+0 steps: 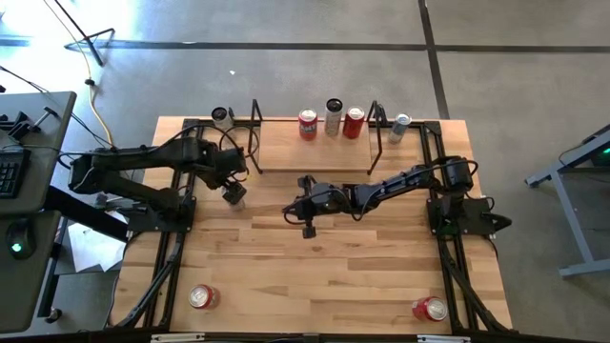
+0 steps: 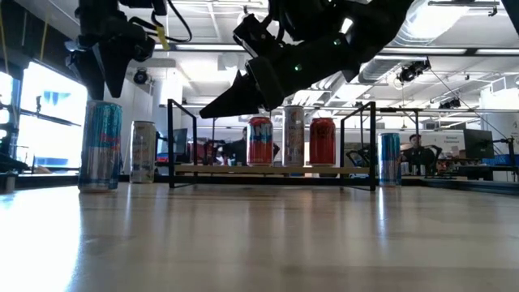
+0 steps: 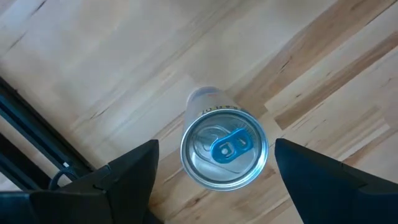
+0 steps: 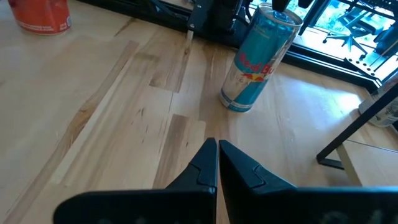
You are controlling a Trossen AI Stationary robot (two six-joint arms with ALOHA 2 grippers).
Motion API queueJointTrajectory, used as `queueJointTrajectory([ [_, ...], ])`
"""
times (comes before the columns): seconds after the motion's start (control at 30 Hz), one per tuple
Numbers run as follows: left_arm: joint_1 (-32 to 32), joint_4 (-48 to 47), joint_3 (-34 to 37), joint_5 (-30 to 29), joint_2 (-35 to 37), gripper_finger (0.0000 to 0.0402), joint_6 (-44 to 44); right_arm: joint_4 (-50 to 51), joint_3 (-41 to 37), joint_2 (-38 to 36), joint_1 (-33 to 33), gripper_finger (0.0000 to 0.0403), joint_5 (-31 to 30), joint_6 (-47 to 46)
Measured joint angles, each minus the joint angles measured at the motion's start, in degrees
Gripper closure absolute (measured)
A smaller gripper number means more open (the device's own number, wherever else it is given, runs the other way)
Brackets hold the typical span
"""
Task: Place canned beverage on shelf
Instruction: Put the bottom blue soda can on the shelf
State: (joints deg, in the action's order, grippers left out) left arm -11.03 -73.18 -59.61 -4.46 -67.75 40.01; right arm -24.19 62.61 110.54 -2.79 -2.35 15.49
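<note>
A tall blue-and-silver can (image 2: 100, 146) stands upright on the table, near the shelf's left end. My left gripper (image 1: 233, 183) hangs open just above it. In the left wrist view the can's top (image 3: 224, 149) shows between the two spread fingers, which stand clear of it. The shelf (image 1: 315, 152), a light-wood plank with black rod frames, stands at the table's far edge and bears three upright cans (image 1: 333, 118). My right gripper (image 1: 305, 217) is shut and empty above the table's middle, pointing left.
One upright can (image 1: 220, 116) stands left of the shelf and another (image 1: 400, 127) right of it. Two red cans stand near the front corners, one at the left (image 1: 201, 297) and one at the right (image 1: 430, 309). The black rod frames (image 1: 254, 133) rise at the shelf's ends.
</note>
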Motion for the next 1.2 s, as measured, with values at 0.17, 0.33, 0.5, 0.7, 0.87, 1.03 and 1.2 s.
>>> queueJointTrajectory([
  [0.17,0.0,0.1,0.0,1.0,-0.3,0.009,1.3,0.0,0.0,0.0,0.0,0.0403,0.0,0.0],
  [0.33,0.0,0.3,0.1,1.0,-0.3,0.009,1.9,0.0,0.0,0.0,0.0,0.0403,0.0,0.0],
  [0.5,0.0,1.6,2.8,1.7,-0.3,0.009,2.2,0.0,0.0,0.0,0.0,0.0403,0.0,0.0],
  [0.7,0.0,3.3,4.5,0.8,-0.3,0.009,0.1,0.0,0.0,0.0,0.0,0.0403,0.1,0.0],
  [0.87,0.0,4.7,4.6,0.0,-0.3,0.0103,-3.2,0.0,0.0,0.0,0.0,0.0403,0.1,0.0],
  [1.03,0.0,5.0,4.6,-1.5,-0.3,0.0139,-8.6,0.2,0.0,0.0,0.0,0.0403,0.1,0.0],
  [1.2,0.6,6.1,4.5,-1.4,-0.2,0.018,-12.8,1.0,0.0,0.0,0.0,0.0403,0.3,0.0],
])
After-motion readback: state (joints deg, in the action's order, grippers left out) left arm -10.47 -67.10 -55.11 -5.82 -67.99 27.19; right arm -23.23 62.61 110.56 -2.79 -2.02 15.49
